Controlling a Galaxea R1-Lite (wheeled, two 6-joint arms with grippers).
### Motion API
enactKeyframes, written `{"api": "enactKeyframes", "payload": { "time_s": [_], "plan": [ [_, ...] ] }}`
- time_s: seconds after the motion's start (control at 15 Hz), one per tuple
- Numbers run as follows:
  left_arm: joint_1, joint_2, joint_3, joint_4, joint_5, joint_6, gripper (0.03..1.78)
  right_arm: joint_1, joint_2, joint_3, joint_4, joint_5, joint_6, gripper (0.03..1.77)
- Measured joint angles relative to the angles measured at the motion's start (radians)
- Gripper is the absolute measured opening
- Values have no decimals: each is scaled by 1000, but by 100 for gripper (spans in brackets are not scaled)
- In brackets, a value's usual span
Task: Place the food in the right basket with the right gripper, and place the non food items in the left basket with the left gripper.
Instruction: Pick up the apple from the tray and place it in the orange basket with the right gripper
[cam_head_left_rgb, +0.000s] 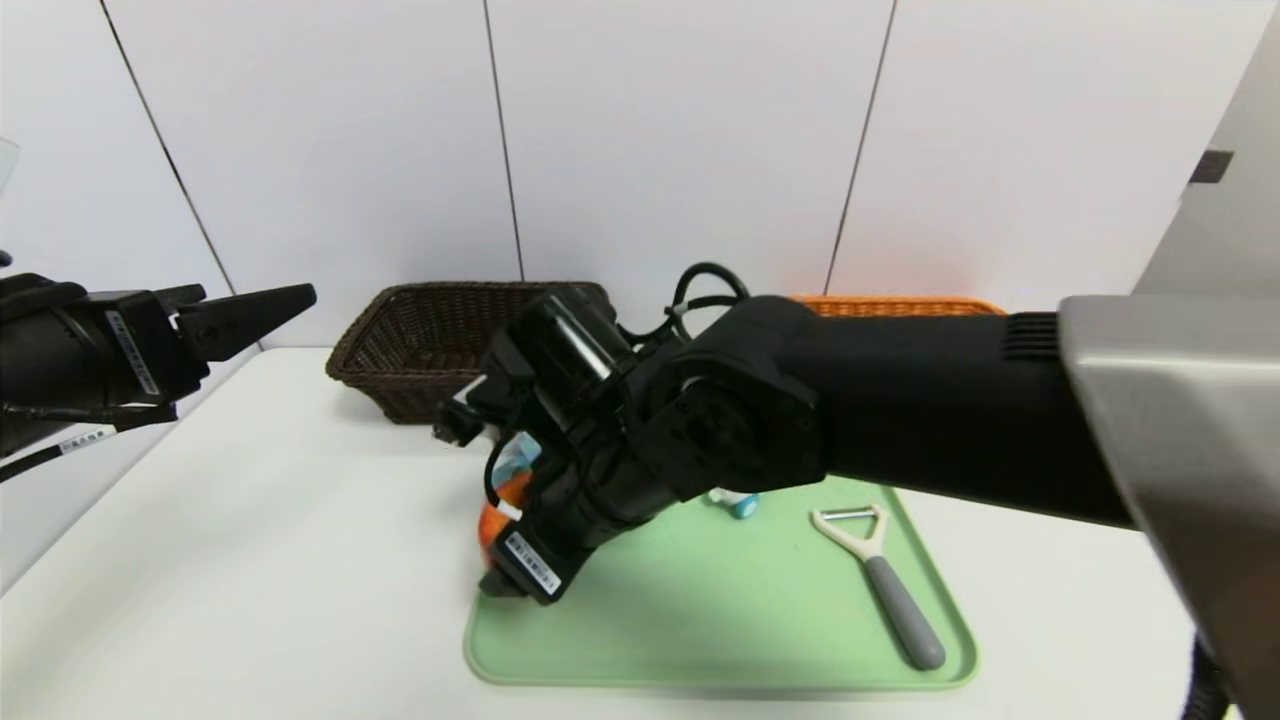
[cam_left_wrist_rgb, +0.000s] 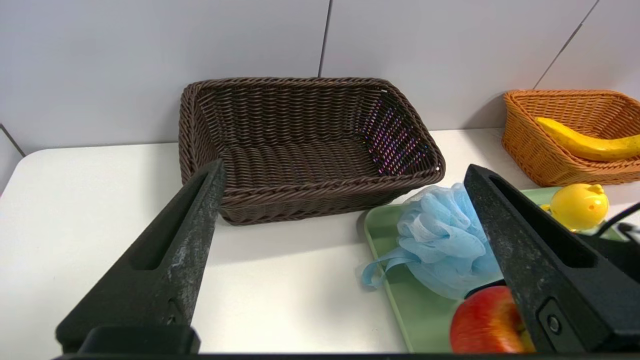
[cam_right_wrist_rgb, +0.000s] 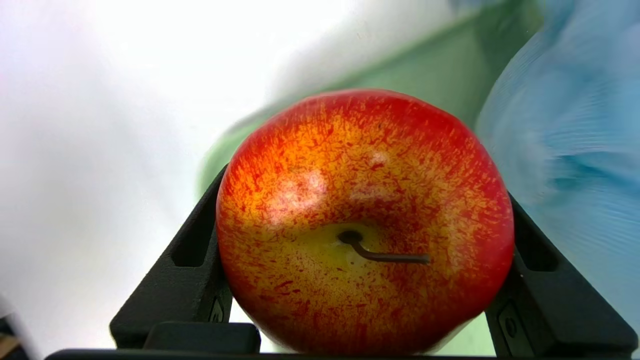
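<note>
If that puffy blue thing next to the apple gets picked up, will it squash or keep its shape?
The sponge will probably squash easily, since it is loosely ruffled mesh. It looks light for its bulk, being mostly airy folds. Its trailing ribbon may dangle.

The white table (cam_head_left_rgb: 250, 550) supports a green tray (cam_head_left_rgb: 700, 630) beneath the right gripper (cam_right_wrist_rgb: 367, 220); beyond it, the dark brown basket (cam_head_left_rgb: 400, 379) and orange basket (cam_head_left_rgb: 900, 305).

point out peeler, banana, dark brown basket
peeler (cam_head_left_rgb: 904, 612): head view, on its grey handle
banana (cam_left_wrist_rgb: 590, 144): left wrist view, on its yellow peel
dark brown basket (cam_left_wrist_rgb: 330, 189): left wrist view, on its front rim
</note>
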Motion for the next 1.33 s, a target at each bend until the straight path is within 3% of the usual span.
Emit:
{"api": "enactKeyframes", "payload": {
  "time_s": [0.27,0.4,0.93,1.33],
  "plan": [
    [0,2,-3,0,-1,0,169,11,-171,4,4,1,23,129],
    [0,3,-5,0,-1,0,169,-34,-256,10,5,-2,39,129],
    [0,12,-5,1,-2,6,169,-540,-359,73,-14,5,3,129],
    [0,14,-1,1,-1,6,169,-792,-234,135,-140,10,-6,128]
  ]
}}
